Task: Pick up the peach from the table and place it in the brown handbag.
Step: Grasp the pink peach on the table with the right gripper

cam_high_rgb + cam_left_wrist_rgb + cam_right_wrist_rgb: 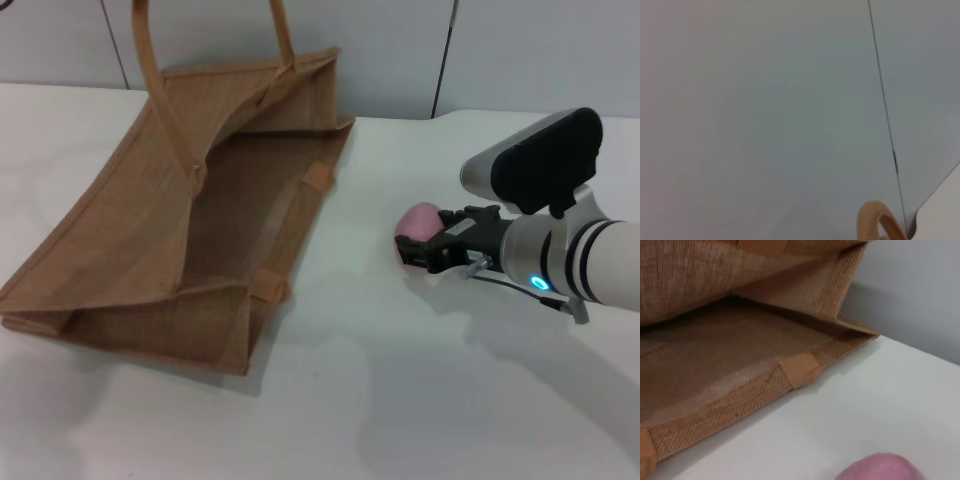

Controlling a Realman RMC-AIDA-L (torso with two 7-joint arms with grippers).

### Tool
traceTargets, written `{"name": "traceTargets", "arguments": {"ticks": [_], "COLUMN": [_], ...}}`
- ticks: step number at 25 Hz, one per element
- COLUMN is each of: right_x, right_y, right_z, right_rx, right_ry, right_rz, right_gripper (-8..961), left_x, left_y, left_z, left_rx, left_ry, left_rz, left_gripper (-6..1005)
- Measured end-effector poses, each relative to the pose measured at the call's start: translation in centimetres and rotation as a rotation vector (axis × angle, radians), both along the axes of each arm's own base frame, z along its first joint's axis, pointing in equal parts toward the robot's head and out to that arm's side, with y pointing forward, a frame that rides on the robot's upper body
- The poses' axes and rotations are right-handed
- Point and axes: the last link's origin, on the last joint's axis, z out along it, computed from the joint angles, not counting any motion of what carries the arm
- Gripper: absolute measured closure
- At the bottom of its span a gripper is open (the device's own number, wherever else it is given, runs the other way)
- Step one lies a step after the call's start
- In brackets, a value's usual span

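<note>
From the head camera, the brown handbag lies on its side on the white table, filling the nine-to-eleven o'clock part of the scene, its open mouth facing toward three o'clock and its two strap handles rising toward twelve. The peach sits on the table at about three o'clock from the bag's mouth, near it but apart from it. The right gripper comes in from the four o'clock side on a white arm with a blue light; its dark fingers lie against the near side of the peach, and they are apart, but whether they are clamped on the fruit cannot be told. The left wrist camera shows only a grey wall panel with a thin seam, plus the curved tip of a bag handle at five o'clock and a sliver of table edge; the left gripper does not appear anywhere. The right wrist camera looks into the bag's woven opening, with the peach's pink top at five o'clock, separated from the bag's rim by bare table.
</note>
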Motion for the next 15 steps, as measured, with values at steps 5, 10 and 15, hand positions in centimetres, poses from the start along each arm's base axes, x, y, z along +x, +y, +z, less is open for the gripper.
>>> {"name": "traceTargets", "arguments": {"ticks": [5,10,15], "right_x": [0.3,0.0,-0.3], "right_y": [0.4,0.6,1.3], "right_z": [-0.4,-0.4,0.2], "right_rx": [-0.024,-0.024,-0.003], "right_ry": [0.0,-0.008,0.0], "right_rz": [-0.017,0.005,0.007], "right_gripper": [257,257,260], "left_x": [0.0,0.1,0.0], "left_y": [0.0,0.0,0.0], "left_z": [0.0,0.0,0.0], "left_rx": [-0.001,-0.001,0.0], "left_ry": [0.001,0.002,0.002], "left_rz": [-0.001,-0.002,-0.002], "left_gripper": [874,874,874]}}
